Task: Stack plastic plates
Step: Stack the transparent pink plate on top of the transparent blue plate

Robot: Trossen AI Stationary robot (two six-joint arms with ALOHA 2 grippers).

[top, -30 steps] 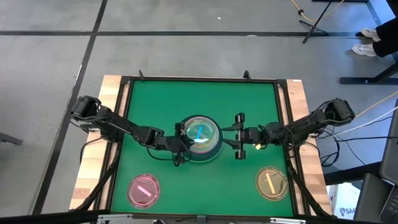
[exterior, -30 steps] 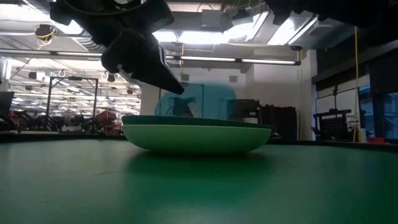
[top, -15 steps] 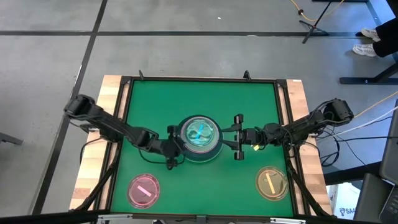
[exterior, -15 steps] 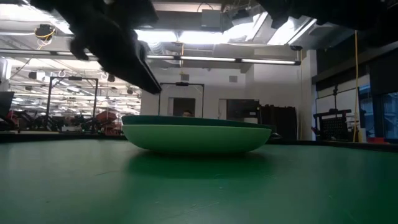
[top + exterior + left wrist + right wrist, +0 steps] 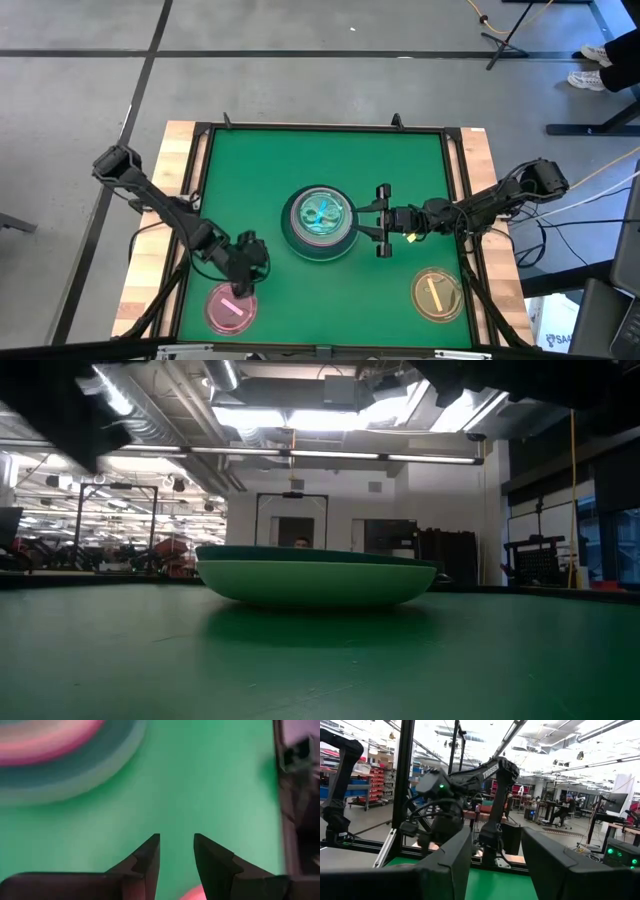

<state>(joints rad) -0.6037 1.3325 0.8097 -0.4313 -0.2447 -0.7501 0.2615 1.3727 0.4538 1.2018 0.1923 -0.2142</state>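
Observation:
A stack of plates (image 5: 320, 222) rests on its base at the middle of the green table. It has a light green underside (image 5: 318, 582) and a dark green rim, and a small translucent plate with a blue bar mark (image 5: 322, 213) lies on top. A small pink plate (image 5: 231, 306) lies flat near the table's near left corner, a small yellowish one (image 5: 437, 293) near the near right. My left gripper (image 5: 243, 280) (image 5: 176, 851) is open and empty, just beyond the pink plate. My right gripper (image 5: 362, 220) (image 5: 495, 870) is part open and hovers right of the stack.
A black frame and wooden border (image 5: 190, 200) edge the table. Bare green mat (image 5: 320, 160) lies on the far side of the stack and between the two near plates. The left arm shows as a dark blur (image 5: 60, 410) in the low view.
My left gripper has pulled away from the stack's left side and swung toward the table's near left, ending over the pink plate's edge. The blue-marked small plate, which stood tilted above the stack a second ago, now lies flat in it.

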